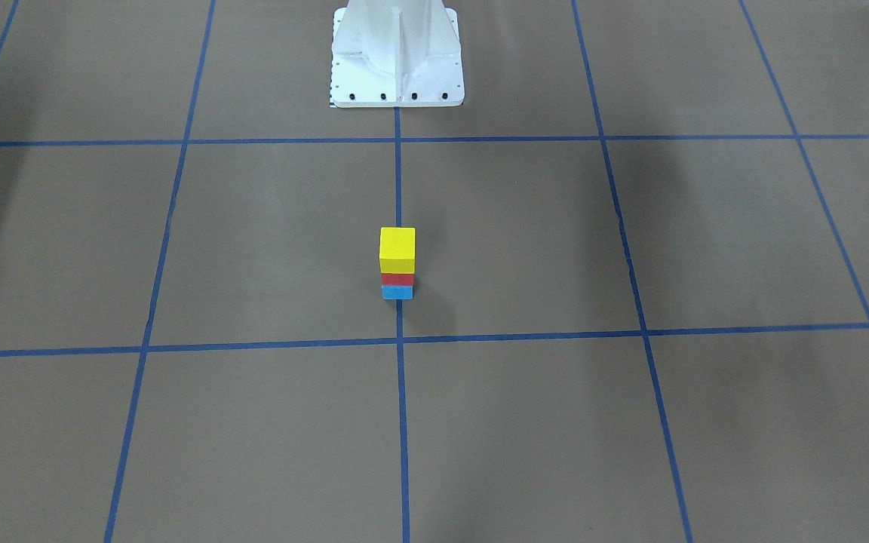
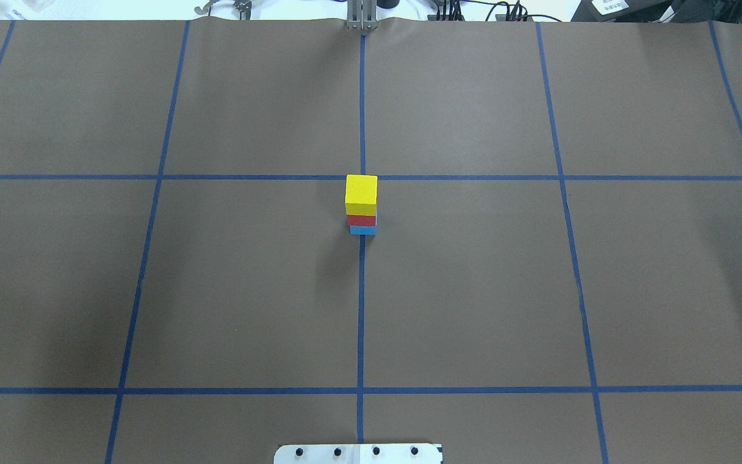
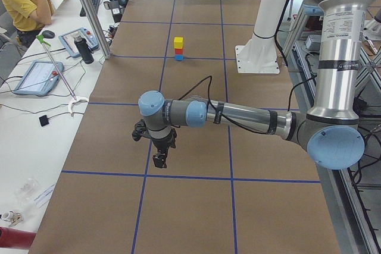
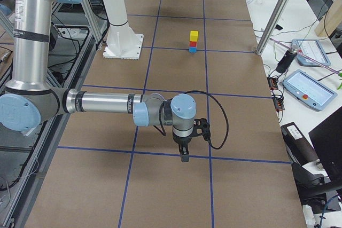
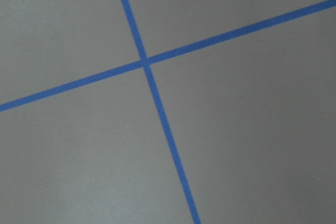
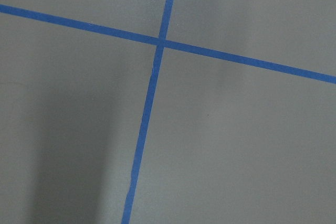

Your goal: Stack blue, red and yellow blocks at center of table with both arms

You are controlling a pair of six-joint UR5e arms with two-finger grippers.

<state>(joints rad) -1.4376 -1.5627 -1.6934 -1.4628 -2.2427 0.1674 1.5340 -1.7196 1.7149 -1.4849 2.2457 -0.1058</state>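
Judging from how the blocks stood, the stacking looked finished and only a clean exit remained. The blue block (image 1: 397, 292) sat on the surface (image 1: 253, 241), the red block (image 1: 397, 278) on it and the yellow block (image 1: 397, 247) on top. The column stood upright on the centre tape line (image 1: 398, 181), straight out in front of the white pedestal (image 1: 397, 53), with its faces close to flush.

The left arm (image 3: 238, 114) reached low over the surface well out to the pedestal's left, and the right arm (image 4: 107, 102) reached well out to its right. Each wrist camera looked down on a tape crossing (image 5: 146, 61) and bare surface. Only the side views showed the left jaws and the right jaws, and both were released. No block showed in either.

Doing this step well would mean leaving the column alone. Any move home should lift first, then swing wide on the arm's own side of the pedestal, with the looping black cable (image 3: 202, 84) kept clear of the surface. A narrow column of three small cubes would likely topple at a brush or a jolt, so slow, smooth motion would suit.
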